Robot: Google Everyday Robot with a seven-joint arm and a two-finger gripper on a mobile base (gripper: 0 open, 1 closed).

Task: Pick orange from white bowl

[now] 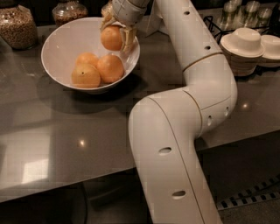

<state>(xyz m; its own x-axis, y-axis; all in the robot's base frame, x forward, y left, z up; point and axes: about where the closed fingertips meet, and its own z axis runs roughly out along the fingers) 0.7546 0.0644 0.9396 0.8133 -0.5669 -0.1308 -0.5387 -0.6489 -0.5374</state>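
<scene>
The white bowl (59, 48) stands at the back left of the grey counter. Three oranges lie in it: one at the front left with a dark stem dot (85, 75), one behind it (86, 58) and one to the right (110, 68). My gripper (116, 36) is over the bowl's right side, shut on a fourth orange (111, 38). It holds that orange lifted above the others, near the rim. The fingers (128, 38) grip its sides.
Two glass jars (16, 26) (70, 11) stand behind the bowl at the back left. Stacked small white dishes (245, 48) and a dark wire rack (218, 24) with glasses are at the back right. My white arm crosses the counter's middle. The counter's front edge runs low across the view.
</scene>
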